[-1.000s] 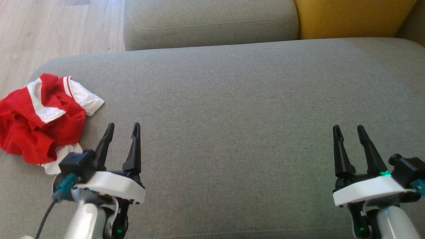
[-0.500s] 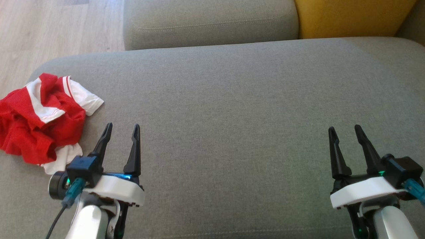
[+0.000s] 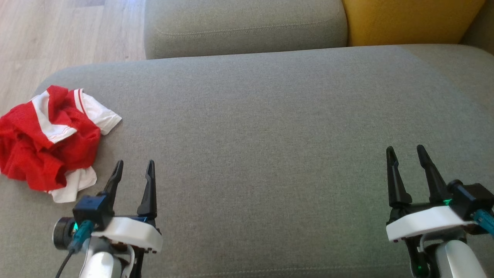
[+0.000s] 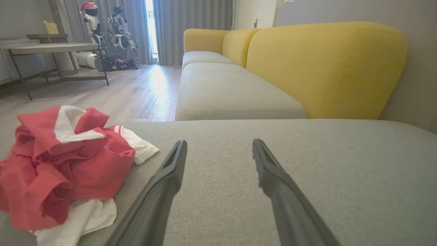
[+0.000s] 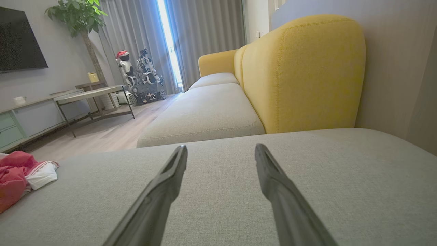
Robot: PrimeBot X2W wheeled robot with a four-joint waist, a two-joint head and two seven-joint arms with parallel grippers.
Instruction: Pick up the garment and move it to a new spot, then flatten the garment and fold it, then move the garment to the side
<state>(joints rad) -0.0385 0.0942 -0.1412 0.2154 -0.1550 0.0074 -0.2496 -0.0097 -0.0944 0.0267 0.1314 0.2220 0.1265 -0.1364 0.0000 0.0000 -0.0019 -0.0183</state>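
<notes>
A crumpled red and white garment [image 3: 50, 139] lies at the left end of the grey sofa seat [image 3: 270, 127], near its edge. The left wrist view has the garment [image 4: 65, 164] at its left, and the right wrist view catches the garment [image 5: 20, 177] at its far left. My left gripper [image 3: 133, 166] hovers just right of the garment and a little nearer to me, open and empty, not touching the cloth. Far off at the lower right, my right gripper [image 3: 405, 152] stands open over bare cushion, holding nothing.
A second grey cushion [image 3: 243, 27] and a yellow backrest [image 3: 409, 19] lie beyond the seat. Wooden floor [image 3: 58, 34] borders the seat's left end. A low table [image 4: 51, 48] and another robot [image 4: 112, 37] stand across the room.
My left gripper has drawn back toward me and slightly left, staying open. The right gripper has barely shifted. The garment lies as before.
</notes>
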